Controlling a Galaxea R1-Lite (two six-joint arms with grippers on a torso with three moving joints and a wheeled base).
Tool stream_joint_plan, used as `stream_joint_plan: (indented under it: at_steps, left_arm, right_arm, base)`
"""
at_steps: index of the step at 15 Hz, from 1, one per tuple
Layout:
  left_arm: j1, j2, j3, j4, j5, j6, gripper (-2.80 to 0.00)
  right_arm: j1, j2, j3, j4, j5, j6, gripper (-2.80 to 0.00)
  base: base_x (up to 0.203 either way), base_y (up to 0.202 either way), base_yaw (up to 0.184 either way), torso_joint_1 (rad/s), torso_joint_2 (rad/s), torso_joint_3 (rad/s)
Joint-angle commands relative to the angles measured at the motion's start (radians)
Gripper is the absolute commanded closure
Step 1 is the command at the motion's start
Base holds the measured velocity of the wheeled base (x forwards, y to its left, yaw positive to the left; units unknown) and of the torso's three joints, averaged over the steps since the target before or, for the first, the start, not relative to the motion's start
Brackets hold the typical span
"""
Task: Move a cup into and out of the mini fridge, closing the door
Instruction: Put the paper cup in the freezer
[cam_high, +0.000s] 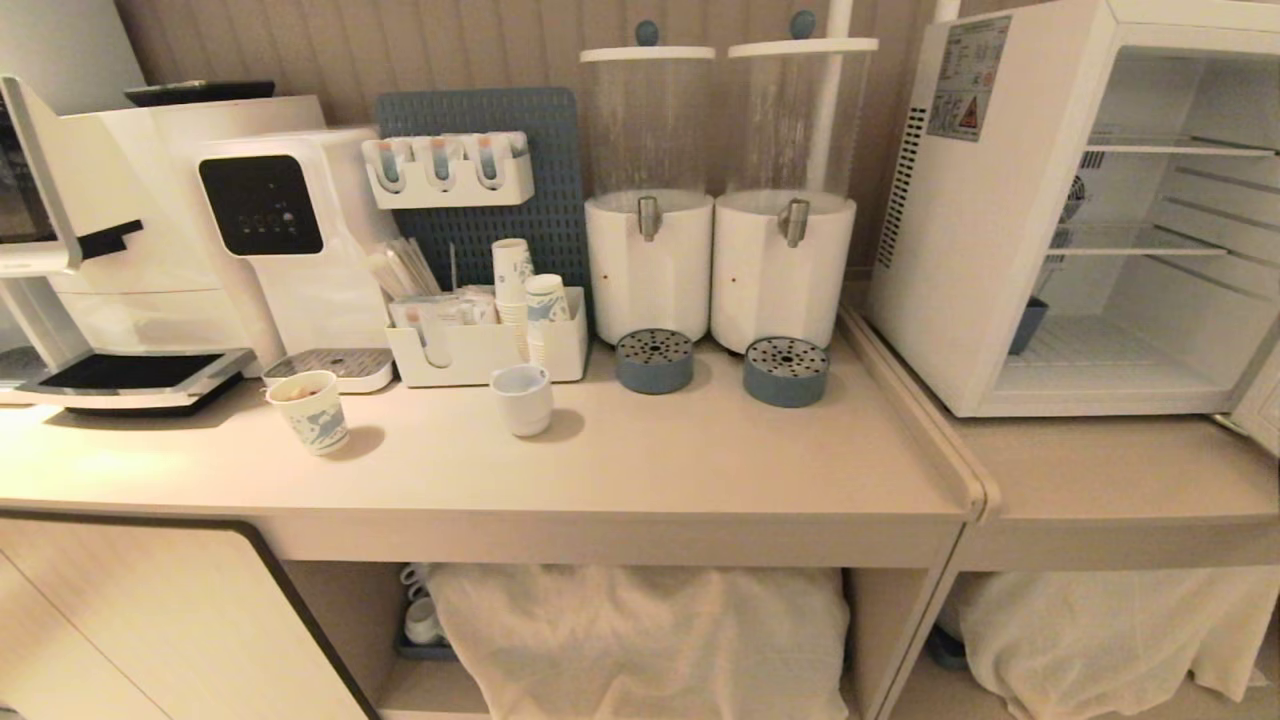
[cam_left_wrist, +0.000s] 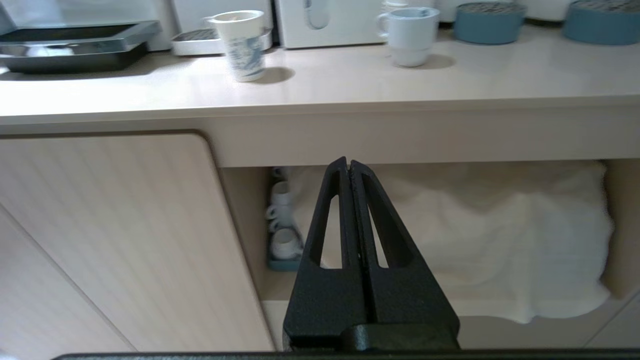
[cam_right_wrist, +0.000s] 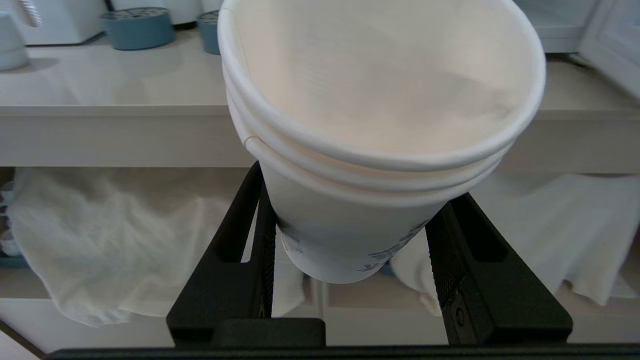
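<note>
While the cup (cam_right_wrist: 380, 150) sits clamped between the fingers of the right gripper (cam_right_wrist: 350, 240), it is held below and in front of the counter edge (cam_right_wrist: 125, 125), its nested rims toward the wrist camera and blue print low on its side. The jaws stand part-way apart, pressed against the cup wall on both sides. The mini fridge (cam_high: 1010, 250) stands on the lower counter section, to the right of the two drink dispensers (cam_high: 715, 250); its interior shelves are exposed, and only a corner of the door (cam_high: 1262, 400) shows at the head view's right edge, swung open. The left gripper (cam_left_wrist: 349, 167) is parked below the counter edge, fingers pressed together, empty.

Judged step: cup in hand, insertion into the fridge not yet begun. The next move calls for raising the cup above counter level, carrying it rightward to the fridge opening, and setting it upright on the fridge floor or a shelf, clear of the door frame.
</note>
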Motion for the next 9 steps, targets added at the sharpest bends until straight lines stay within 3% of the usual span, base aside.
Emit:
stream_joint_plan:
  at_steps: [1, 6, 9]
  left_arm:
    - [-0.003, 0.001, 0.017, 0.0, 0.0, 0.0, 0.0]
    - [-0.001, 0.001, 0.017, 0.0, 0.0, 0.003, 0.0]
    - [-0.001, 0.001, 0.016, 0.0, 0.0, 0.006, 0.0]
  right_arm:
    - [-0.002, 0.001, 0.003, 0.0, 0.0, 0.001, 0.0]
    - [-0.002, 0.001, 0.003, 0.0, 0.0, -0.002, 0.0]
    - [-0.002, 0.001, 0.003, 0.0, 0.0, -0.002, 0.0]
  base:
    - [0.0, -0.2, 0.001, -0.001, 0.0, 0.006]
    - [0.0, -0.184, -0.001, 0.002, 0.0, 0.001]
    - [0.0, -0.037, -0.001, 0.001, 0.0, 0.002]
